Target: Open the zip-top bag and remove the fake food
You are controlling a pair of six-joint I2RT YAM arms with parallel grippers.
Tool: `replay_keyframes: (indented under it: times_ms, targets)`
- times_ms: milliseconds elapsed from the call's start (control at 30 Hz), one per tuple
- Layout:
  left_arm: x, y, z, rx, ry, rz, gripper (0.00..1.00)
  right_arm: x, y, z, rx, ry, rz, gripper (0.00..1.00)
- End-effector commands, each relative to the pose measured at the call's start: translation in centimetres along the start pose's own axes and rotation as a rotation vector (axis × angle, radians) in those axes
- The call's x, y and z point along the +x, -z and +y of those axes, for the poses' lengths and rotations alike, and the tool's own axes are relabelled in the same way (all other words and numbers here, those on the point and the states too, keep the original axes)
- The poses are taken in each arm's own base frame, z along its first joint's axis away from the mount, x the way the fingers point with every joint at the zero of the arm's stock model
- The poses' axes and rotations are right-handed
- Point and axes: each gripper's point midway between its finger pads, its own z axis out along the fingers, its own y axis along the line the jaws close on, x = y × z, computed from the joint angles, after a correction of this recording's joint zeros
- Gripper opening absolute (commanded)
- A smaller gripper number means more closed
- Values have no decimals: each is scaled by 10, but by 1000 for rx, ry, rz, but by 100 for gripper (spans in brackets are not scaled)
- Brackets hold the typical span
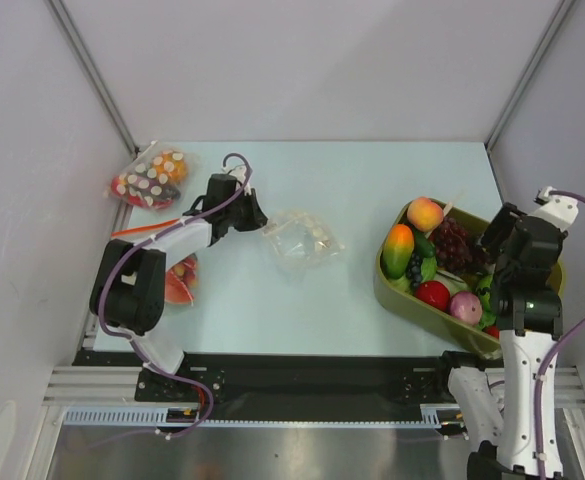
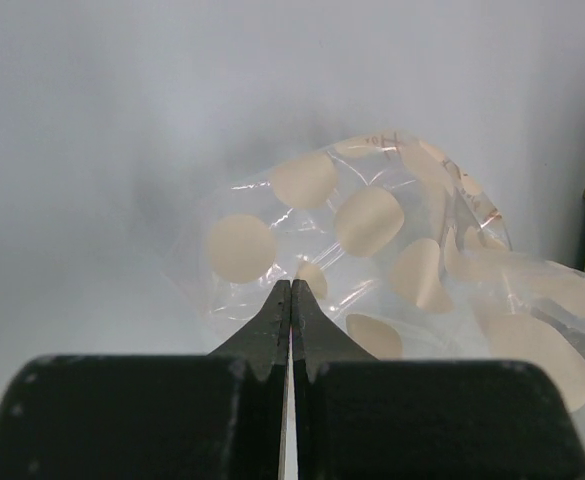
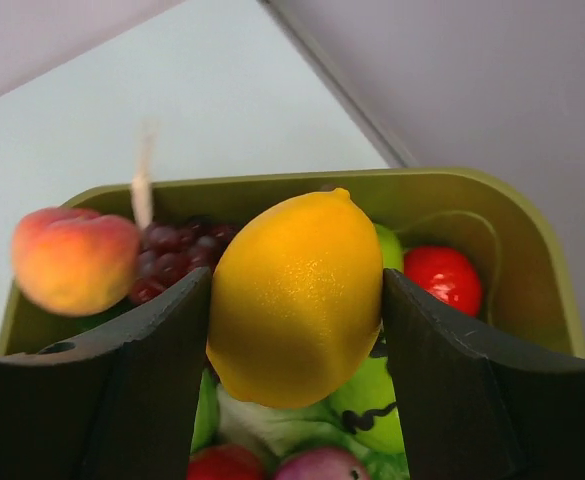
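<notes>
Removing fake food point(image 1: 425, 213), near end | left gripper point(image 2: 290, 290) closed, seems to pinch edge of zip-top bag point(image 1: 300, 238), mid-table, apparently empty | right gripper point(image 3: 297, 285) clamps yellow fruit point(image 3: 292, 310) above green tray point(image 3: 442, 178) | next: release fruit into tray.

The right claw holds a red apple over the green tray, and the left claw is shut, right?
No: the right wrist view shows the right gripper holding a yellow lemon, not a red apple. The green tray and shut left gripper are correct.

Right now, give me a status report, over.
Left tool shut at edge of zip-top bag. Right tool gripping lemon above green bin. Bag looks empty. Nothing blocking.
</notes>
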Motion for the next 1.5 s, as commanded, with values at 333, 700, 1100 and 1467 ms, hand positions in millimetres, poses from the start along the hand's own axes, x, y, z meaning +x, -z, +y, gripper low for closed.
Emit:
replay_keyframes:
  times_ms: [333, 700, 1100, 1467]
  targets:
    - [-27, 19, -19, 90, -15, -84, 0, -6, -40, -69, 204, -146, 16, 9]
    - [-29, 22, -19, 96, -15, -87, 0, 3, -52, -86, 264, -201, 48, 60]
    - [-27, 22, -16, 80, -21, -82, 0, -8, -41, -80, 235, -214, 0, 100]
    - [-27, 27, -13, 52, -19, -76, 8, -21, -18, 37, -307, -181, 23, 100]
